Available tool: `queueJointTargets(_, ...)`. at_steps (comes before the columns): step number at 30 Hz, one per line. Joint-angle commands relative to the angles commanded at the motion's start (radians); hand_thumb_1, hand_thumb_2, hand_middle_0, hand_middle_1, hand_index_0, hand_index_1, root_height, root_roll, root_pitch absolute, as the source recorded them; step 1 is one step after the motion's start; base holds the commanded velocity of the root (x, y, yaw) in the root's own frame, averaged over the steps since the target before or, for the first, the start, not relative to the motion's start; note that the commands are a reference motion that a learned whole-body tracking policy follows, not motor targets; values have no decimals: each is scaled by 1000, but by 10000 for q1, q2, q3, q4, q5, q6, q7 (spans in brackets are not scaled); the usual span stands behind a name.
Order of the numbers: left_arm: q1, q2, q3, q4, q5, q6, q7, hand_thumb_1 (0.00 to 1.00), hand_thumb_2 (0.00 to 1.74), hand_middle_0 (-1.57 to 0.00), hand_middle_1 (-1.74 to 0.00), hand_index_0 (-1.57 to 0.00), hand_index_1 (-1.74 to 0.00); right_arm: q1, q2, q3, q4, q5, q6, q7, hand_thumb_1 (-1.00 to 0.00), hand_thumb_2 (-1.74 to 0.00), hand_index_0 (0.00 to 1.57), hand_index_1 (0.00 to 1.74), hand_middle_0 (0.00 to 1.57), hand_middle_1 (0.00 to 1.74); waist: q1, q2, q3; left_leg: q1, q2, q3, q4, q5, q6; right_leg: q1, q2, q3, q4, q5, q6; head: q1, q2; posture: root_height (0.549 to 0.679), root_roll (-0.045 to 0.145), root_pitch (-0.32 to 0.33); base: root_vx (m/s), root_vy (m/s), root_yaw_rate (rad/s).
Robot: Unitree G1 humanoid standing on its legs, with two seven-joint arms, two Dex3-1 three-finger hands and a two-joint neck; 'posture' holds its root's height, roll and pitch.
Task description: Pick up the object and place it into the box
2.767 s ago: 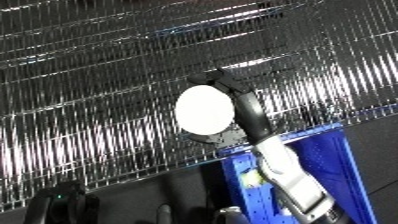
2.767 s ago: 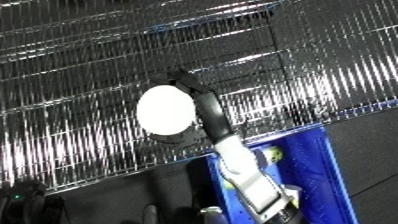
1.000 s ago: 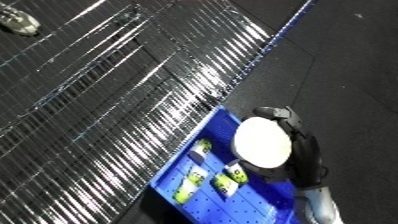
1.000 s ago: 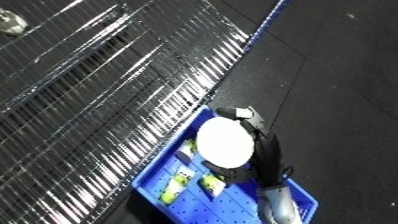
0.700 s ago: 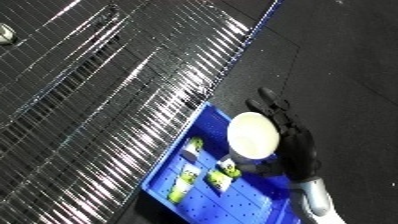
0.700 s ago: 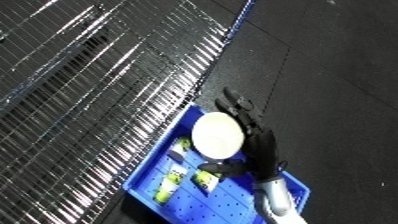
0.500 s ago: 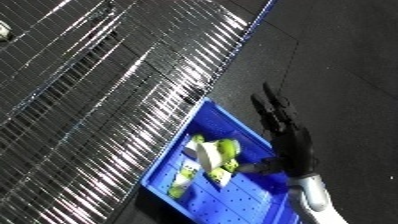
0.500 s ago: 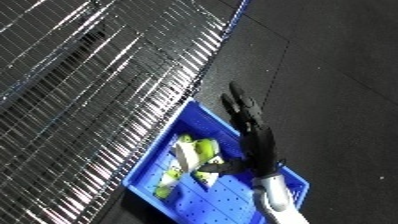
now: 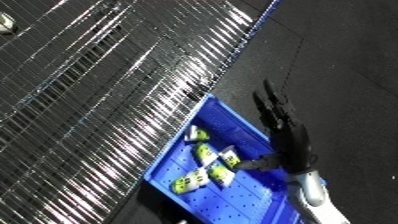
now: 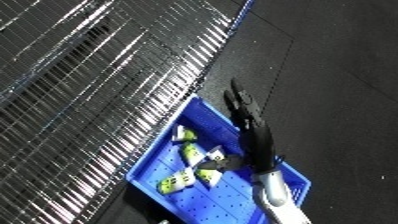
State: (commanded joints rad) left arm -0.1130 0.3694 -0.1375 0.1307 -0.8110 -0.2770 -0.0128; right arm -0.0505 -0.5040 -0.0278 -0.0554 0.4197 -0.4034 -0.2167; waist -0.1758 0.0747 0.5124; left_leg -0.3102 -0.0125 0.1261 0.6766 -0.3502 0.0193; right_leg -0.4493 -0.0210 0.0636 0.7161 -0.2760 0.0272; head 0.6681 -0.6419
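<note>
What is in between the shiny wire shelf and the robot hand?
The blue bin sits there, with small yellow-green and white packets inside it. Its one short wall runs along the wire shelf; the open robot hand reaches over its other side. The left eye view shows it best.

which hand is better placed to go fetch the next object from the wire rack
Probably the right hand: it is the only hand in view, open with straight fingers above the blue bin, beside the wire rack. The left hand shows in neither view, so its position cannot be judged.
</note>
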Motion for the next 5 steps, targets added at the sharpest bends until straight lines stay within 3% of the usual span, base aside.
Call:
queueJointTargets(3, -100, 11, -69, 15, 60, 67, 26, 1000, 1740, -1570, -1740, -1570, -1740, -267, -47, 249, -143, -20, 241, 206, 0, 0, 0, 0, 0, 0, 177, -73, 3, -34, -16, -135, 15, 39, -12, 51, -18, -73, 19, -11, -17, -471, -133, 646, 92, 22, -4, -65, 90)
queueJointTargets(5, -126, 15, -102, 48, 94, 114, 17, 1000, 1740, -1570, -1740, -1570, -1740, -418, -43, 405, -223, -39, 409, 408, 0, 0, 0, 0, 0, 0, 300, -118, -19, -58, -22, -228, 48, 62, -18, 89, -37, -135, 59, -37, -28, -846, -225, 646, 90, 18, 22, -65, 73)
